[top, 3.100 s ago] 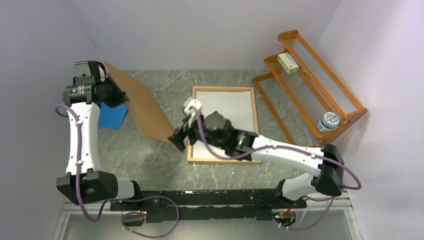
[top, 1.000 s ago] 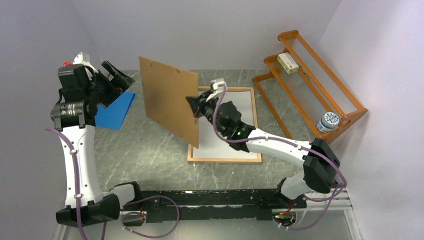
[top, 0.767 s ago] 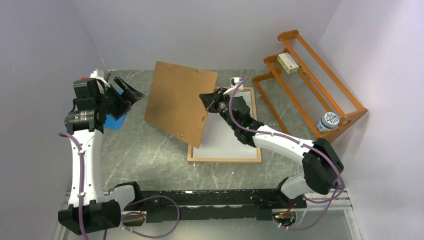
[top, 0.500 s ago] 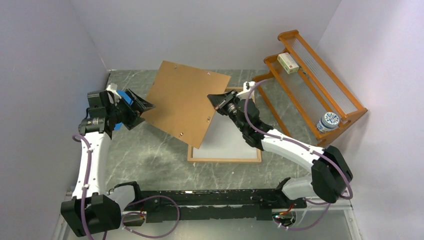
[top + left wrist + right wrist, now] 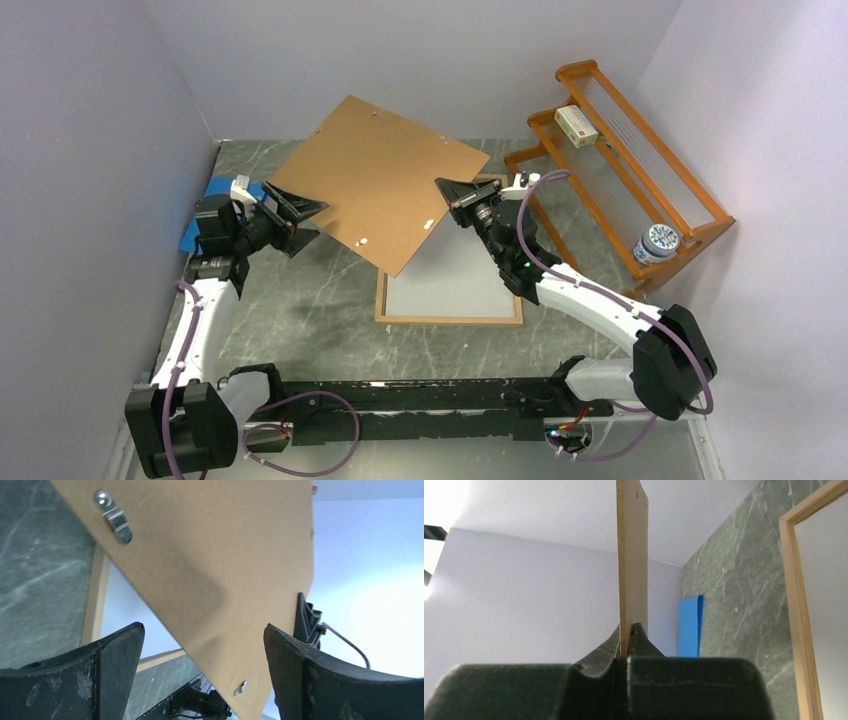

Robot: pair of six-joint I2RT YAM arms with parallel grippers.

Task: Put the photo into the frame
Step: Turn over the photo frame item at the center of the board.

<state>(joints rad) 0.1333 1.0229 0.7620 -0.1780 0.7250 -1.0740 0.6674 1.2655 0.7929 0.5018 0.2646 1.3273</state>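
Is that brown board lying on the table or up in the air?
In the air: the right gripper pinches one edge of the brown board, which hangs above the frame.

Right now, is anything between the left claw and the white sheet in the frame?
Yes. The brown board, pinched in the air by the right gripper, hangs over the far left corner of the frame, partly between the open left gripper and the white sheet.

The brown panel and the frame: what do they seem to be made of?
Panel: probably hardboard, matte brown, even surface without grain, thin pale edge in the right wrist view. Frame: likely wood, light orange, smooth border; grain too fine to see.
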